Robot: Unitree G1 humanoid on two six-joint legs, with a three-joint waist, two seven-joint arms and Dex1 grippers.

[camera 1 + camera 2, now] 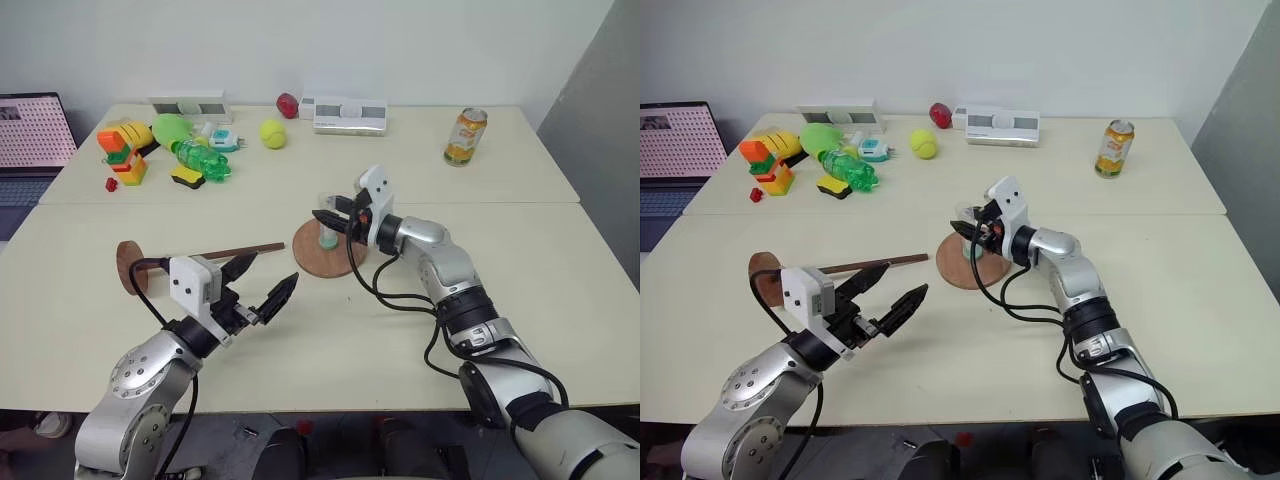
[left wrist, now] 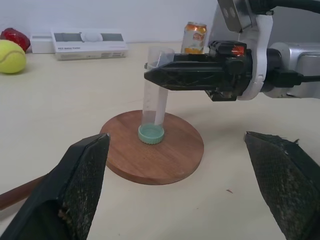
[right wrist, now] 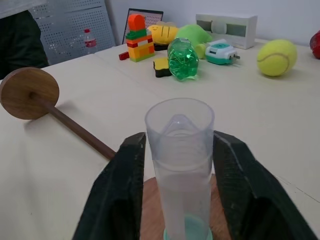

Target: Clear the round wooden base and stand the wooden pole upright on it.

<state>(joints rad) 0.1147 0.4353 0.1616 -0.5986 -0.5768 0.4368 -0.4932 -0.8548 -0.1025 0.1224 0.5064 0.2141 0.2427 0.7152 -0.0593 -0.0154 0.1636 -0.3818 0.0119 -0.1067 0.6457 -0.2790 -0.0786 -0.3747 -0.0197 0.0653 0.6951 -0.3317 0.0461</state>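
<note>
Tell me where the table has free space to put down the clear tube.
Free: the table right of the round wooden base, below the can. Also the strip between the base and the tennis ball. Crowded: the far left toys by the green bottle; the wooden pole lies left.

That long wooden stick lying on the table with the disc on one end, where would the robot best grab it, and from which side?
Probably mid-shaft, coming down from above. The wooden pole lies tilted, its shaft raised off the table at the disc end, and the thin shaft suits two fingers better than its end disc. The left gripper, open beside it, looks best placed; the right gripper is shut on the clear tube.
</note>
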